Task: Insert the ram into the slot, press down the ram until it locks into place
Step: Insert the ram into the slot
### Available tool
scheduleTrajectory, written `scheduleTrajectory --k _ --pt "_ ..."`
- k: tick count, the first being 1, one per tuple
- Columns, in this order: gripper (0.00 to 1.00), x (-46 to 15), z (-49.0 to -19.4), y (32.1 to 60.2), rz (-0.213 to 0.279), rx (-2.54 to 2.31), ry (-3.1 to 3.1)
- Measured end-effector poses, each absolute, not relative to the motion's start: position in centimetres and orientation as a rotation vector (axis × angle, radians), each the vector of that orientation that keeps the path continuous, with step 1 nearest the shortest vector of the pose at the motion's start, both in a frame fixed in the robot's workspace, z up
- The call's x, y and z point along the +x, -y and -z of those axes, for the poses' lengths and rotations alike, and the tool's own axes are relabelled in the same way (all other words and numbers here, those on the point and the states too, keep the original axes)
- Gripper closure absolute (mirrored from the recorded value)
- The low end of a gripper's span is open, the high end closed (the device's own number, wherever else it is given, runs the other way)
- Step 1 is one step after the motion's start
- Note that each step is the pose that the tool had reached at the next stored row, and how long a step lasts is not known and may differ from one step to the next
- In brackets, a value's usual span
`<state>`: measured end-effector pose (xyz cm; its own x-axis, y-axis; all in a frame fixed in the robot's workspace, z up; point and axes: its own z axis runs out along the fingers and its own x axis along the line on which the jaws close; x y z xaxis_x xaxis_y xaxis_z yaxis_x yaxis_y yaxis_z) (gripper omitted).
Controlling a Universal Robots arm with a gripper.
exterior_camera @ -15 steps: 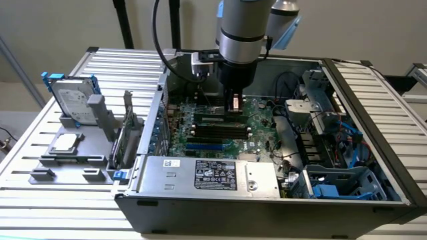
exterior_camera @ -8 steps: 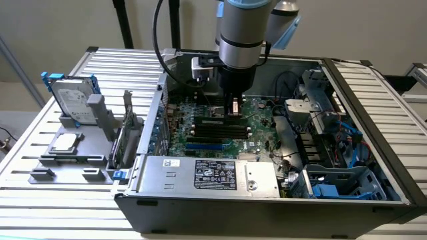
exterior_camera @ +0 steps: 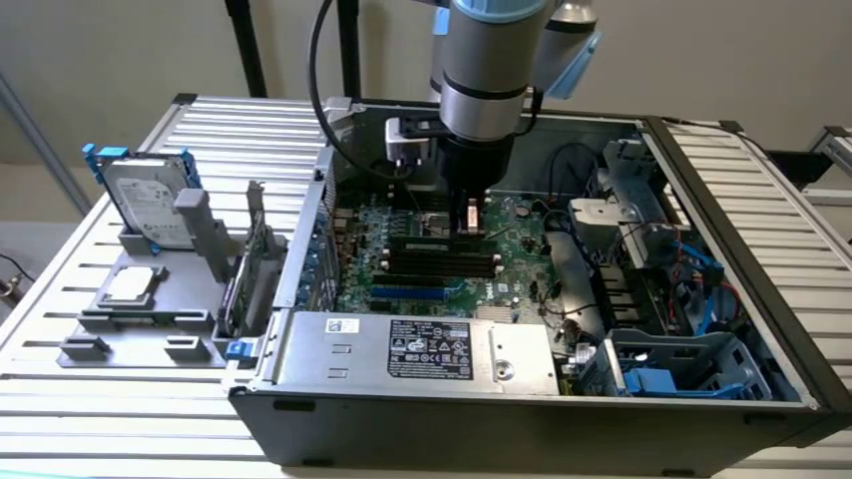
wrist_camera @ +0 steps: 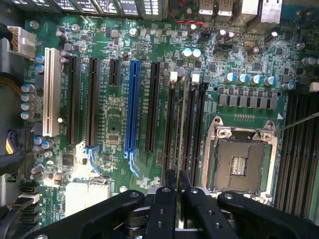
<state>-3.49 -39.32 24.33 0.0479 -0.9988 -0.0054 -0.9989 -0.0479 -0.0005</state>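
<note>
I read the dark grey computer case (exterior_camera: 533, 429) as matt painted sheet metal, on a ribbed silver metal table (exterior_camera: 120, 439) with soft sheen. The large green motherboard (wrist_camera: 114, 119) is glossy lacquered board. My black gripper (wrist_camera: 177, 175) looks matt plastic, closed on the ram (wrist_camera: 181, 124), a thin stick with a dull grey edge. The square processor socket frame (wrist_camera: 212, 149) is bright bare metal.

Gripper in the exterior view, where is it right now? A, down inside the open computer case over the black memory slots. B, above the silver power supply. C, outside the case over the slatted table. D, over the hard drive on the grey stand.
A: the gripper hangs inside the computer case, just above the black memory slots on the motherboard.
</note>
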Motion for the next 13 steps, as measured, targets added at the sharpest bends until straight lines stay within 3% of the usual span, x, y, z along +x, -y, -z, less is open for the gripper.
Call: scheduleTrajectory --k 13 --pt "0.87 -3.46 -23.93 39.39 -0.003 -2.272 -2.166"
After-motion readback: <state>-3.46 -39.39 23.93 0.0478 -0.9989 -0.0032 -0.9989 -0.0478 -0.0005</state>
